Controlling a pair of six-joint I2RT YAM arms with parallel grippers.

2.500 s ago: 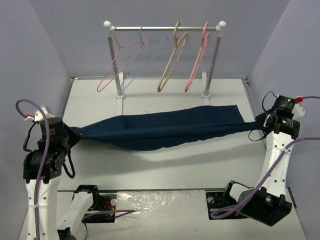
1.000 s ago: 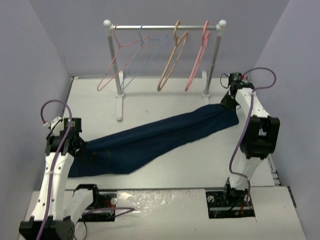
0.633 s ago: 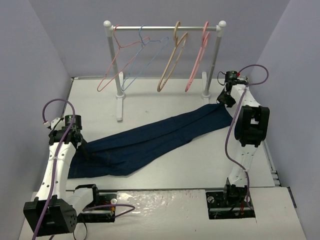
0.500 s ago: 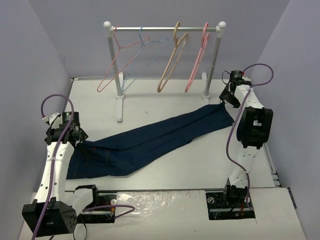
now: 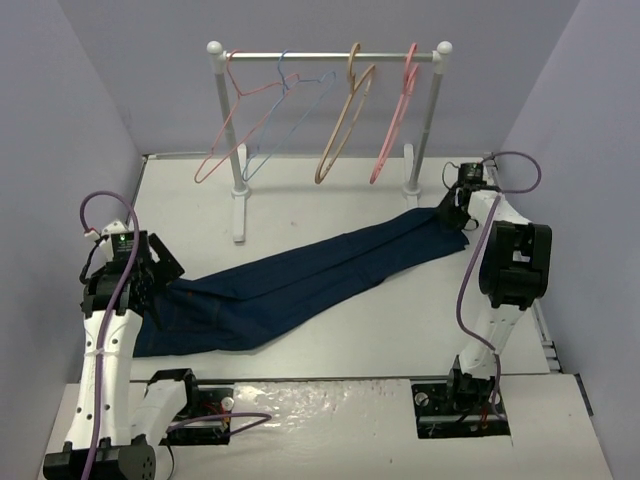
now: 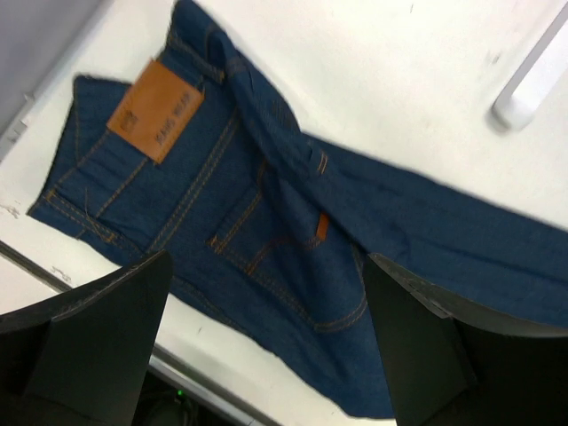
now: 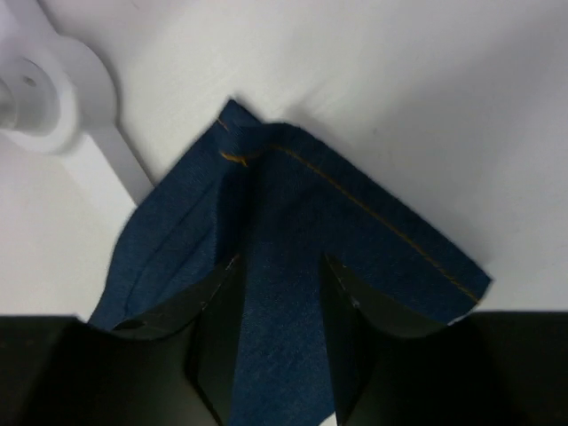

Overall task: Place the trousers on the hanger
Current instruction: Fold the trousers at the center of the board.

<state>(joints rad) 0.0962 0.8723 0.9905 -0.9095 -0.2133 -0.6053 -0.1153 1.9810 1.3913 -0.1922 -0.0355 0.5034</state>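
Your left gripper [image 6: 266,280] hovers wide over the trousers [image 5: 300,280]; right gripper [image 7: 280,297] low, narrowly parted at their hem. One tan hanger [image 5: 335,145], three thin hangers [image 5: 390,130].

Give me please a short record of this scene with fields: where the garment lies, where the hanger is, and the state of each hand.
garment: dark navy blue denim trousers, lying flat and diagonal on the white table, waist near the left arm
hanger: tan wood-coloured clothes hanger, hanging on the metal rail, apart from the trousers
left hand: open wide above the waist, holding nothing
right hand: fingers partly apart, both over the cloth at the leg ends; grip unclear
task state: trousers not yet on the hanger
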